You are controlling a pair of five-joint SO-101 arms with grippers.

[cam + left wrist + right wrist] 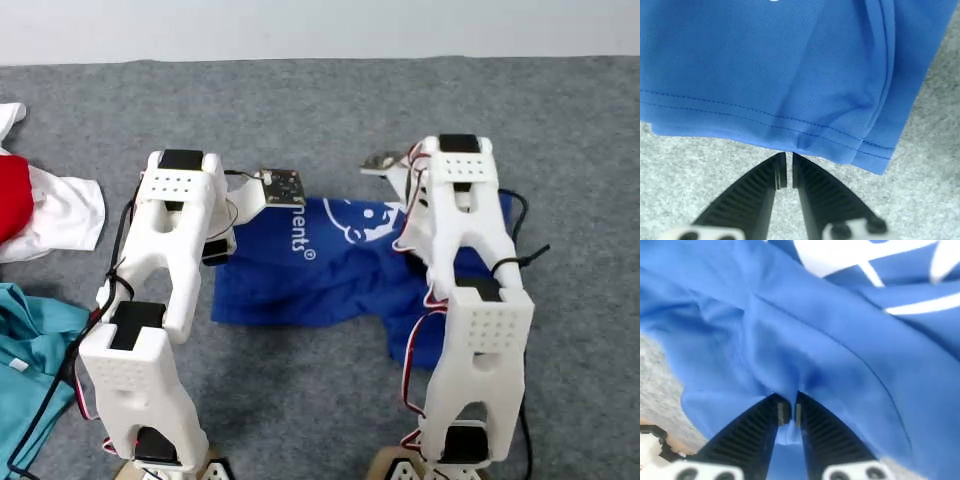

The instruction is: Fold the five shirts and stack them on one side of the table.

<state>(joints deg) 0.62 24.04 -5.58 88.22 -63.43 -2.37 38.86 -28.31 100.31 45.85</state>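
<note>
the crumpled blue jersey shirt with white print [330,265] is lying on the grey felted table top [300,100] between the two arms. the right gripper [788,412] is pinching a fold of its cloth. the left gripper [789,170] is sitting right at the shirt's stitched hem, jaws drawn almost together with nothing visibly between them. a white and red shirt [55,215] and a teal shirt [30,340] are lying apart beside the left arm.

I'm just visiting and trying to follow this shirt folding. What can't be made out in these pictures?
Teal shirt: cut off by the high view's left and bottom edges.
White and red shirt: cut off by the high view's left edge.
Blue shirt: right part hidden under the right arm, high view.
Left gripper: the left wrist view cannot settle whether its tips pinch the shirt.
</note>
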